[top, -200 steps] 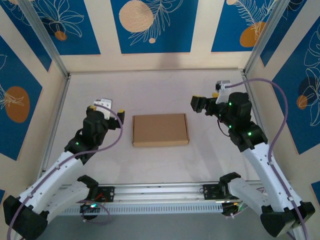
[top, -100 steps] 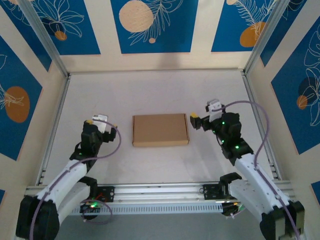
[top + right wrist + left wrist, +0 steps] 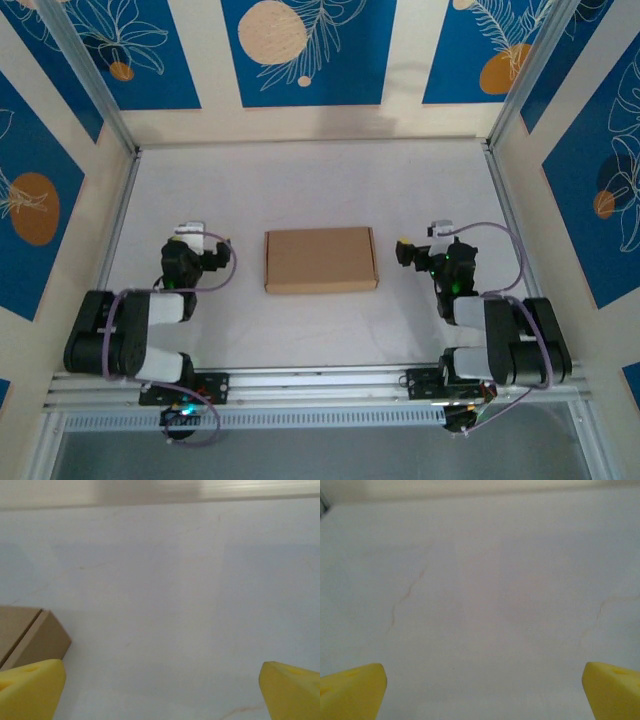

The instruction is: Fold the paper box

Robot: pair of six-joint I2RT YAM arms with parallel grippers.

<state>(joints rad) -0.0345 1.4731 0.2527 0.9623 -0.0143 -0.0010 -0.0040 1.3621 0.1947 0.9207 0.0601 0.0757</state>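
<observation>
Brown cardboard paper box (image 3: 320, 259) sits shut mid-frame on our white worktop (image 3: 320, 185); we pulled both arms back, left claw (image 3: 480, 692) and right claw (image 3: 160, 690) wide open, so folding looks done.

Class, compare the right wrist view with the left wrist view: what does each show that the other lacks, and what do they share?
Right wrist: a box corner at lower left. Left wrist: a table corner at upper left. Shared: yellow jaws wide open, holding nothing, white table ahead.
</observation>
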